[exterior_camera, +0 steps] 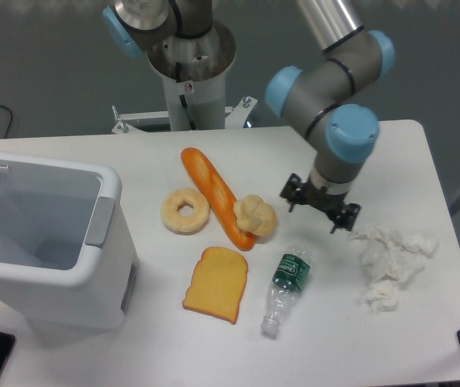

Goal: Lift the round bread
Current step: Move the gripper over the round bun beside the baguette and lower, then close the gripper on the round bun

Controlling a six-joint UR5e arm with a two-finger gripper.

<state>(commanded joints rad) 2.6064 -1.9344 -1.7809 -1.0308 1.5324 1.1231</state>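
White bin (93, 218) sits open-topped, nothing visible inside; the claw (321, 206) hangs open beside the round bread (254, 215).

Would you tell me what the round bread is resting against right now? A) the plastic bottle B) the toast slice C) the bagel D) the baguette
D: the round bread sits pressed against the lower end of the orange baguette, apart from the other items.

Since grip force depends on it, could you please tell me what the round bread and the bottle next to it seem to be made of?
The round bread looks like a soft foam or plastic replica: pale yellow, matte, with uniform lumpy knots. The bottle appears to be thin clear plastic, see-through and glossy, with a green label and looking empty.
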